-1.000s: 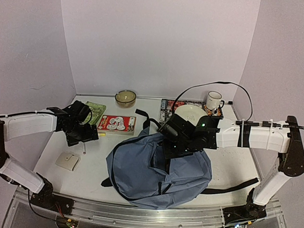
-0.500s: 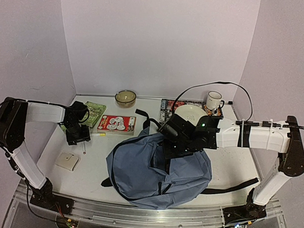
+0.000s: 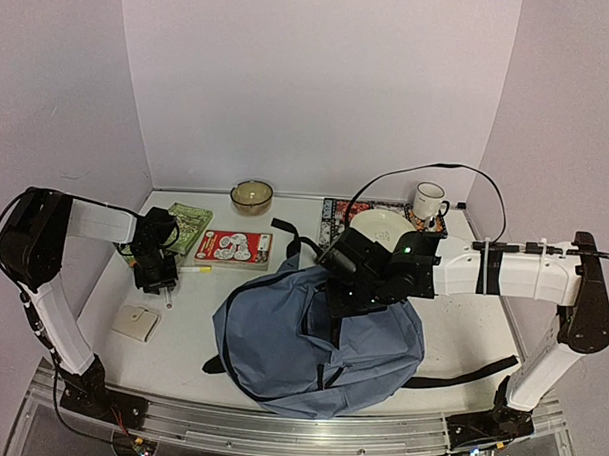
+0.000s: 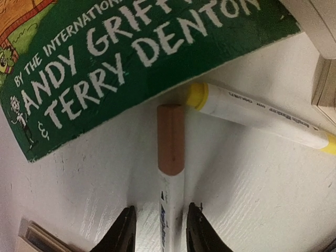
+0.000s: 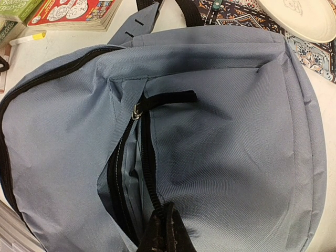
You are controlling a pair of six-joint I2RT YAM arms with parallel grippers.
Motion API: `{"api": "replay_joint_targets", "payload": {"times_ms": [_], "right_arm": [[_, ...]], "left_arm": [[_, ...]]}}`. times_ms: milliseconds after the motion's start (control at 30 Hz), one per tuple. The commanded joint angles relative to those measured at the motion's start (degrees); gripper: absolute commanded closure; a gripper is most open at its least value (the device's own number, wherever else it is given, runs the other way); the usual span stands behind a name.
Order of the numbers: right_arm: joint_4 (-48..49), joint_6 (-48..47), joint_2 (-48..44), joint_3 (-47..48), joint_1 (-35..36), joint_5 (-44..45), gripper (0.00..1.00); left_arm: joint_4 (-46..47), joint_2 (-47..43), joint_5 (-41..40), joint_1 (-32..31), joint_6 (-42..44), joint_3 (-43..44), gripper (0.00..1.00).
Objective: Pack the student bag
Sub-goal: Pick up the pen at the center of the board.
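Note:
The student bag (image 3: 280, 347), blue-grey with black zippers, lies at the table's front centre. My right gripper (image 5: 167, 226) is shut on the black zipper edge of its front pocket (image 5: 123, 173), which gapes open on a pale lining. In the top view that gripper (image 3: 340, 307) rests on the bag's upper right. At the left, my left gripper (image 4: 160, 209) is lowered onto the table. Its jaws straddle a white marker with a brown cap (image 4: 171, 173), and a narrow gap still shows on the left side. From above, this gripper (image 3: 155, 278) covers most of the marker (image 3: 168, 295).
A yellow-capped marker (image 4: 262, 116) and a green book (image 4: 121, 58) lie just beyond the brown cap. A red book (image 3: 234, 248), a bowl (image 3: 252, 194), a plate (image 3: 380, 226) on a patterned mat (image 3: 337, 209) and a mug (image 3: 427, 201) sit behind. A small flat box (image 3: 136, 323) lies front left.
My left gripper has come down over the brown-capped marker and its jaws have narrowed around it. The right arm and the bag have not moved.

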Motion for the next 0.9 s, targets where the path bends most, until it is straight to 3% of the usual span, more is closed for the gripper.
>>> {"api": "replay_joint_targets", "payload": {"times_ms": [0,300,700,867], "right_arm": [[-2.44,0.57,-0.81,0.74,0.5,1.14,1.0],[-2.38,0.42,-0.21,1.18,0.46,1.15,1.0],[-2.28,0.17,-0.61,1.55,0.45,1.33,1.0],[-1.99,0.18,-0.1,1.77,0.46,0.77,1.0]], "left_arm": [[1.88,2.72,1.63,0.43,1.17,1.32,0.7],[1.89,-1.04,5.11,0.45,1.83,-2.32,0.96],[2.13,-12.88,14.64,0.4,-0.02,-5.38,1.0],[6.33,-19.23,22.76,0.4,-2.5,-9.7,1.0]]}}
